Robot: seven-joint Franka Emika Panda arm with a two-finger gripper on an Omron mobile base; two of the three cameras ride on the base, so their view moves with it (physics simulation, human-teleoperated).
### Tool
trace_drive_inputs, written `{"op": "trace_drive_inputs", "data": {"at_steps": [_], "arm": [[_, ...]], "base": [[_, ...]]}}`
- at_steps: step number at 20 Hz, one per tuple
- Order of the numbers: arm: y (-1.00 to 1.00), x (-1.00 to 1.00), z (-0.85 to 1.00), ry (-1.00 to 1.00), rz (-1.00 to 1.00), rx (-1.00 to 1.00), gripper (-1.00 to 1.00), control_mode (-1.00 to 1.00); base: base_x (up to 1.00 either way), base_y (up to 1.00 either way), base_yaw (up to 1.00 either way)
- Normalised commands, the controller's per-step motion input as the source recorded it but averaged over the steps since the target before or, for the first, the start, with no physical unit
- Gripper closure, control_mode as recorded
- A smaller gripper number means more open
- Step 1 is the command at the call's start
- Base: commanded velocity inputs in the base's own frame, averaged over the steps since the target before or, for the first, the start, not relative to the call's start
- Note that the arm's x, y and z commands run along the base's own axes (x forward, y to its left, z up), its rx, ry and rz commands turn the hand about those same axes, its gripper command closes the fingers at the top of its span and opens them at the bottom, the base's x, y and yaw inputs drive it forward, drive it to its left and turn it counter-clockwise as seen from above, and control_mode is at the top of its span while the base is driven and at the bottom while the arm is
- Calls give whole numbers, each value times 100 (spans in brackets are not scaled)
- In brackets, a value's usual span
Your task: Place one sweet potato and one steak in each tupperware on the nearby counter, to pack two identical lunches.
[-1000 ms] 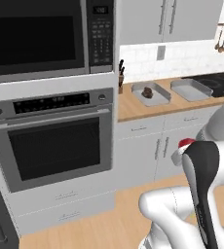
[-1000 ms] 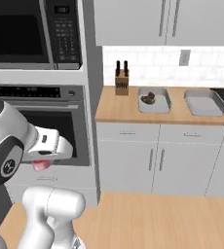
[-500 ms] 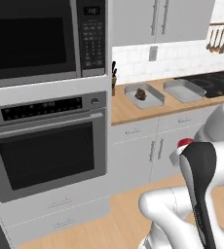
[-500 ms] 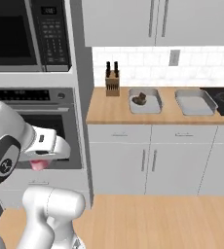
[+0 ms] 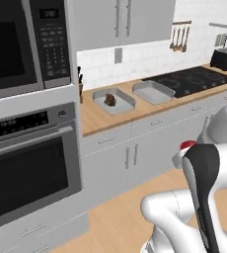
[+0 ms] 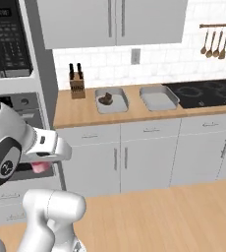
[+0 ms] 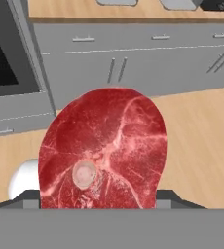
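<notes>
I'm carrying 1 steak point(image 7: 104, 151) clenched in the gripper point(image 7: 98, 197), because both tupperware point(image 6: 111, 101) trays are sitting well ahead on the counter point(image 6: 75, 112).

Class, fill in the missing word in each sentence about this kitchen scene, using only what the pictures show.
1. In the hand view, the gripper carries a raw ____.
2. The number of tupperware trays on the counter is ____.
3. The knife block stands to the ____ of both trays in the right base view.

Missing words: steak; two; left
</notes>
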Motion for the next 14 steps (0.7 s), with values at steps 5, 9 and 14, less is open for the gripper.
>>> {"op": "trace_drive_inputs", "data": {"at_steps": [5,9,14], "arm": [[0,0,0,0,0,0,100,100],[0,0,0,0,0,0,100,100],[0,0,0,0,0,0,100,100]], "base": [[98,-100,-19],[100,-100,-26],[98,-100,-39]]}}
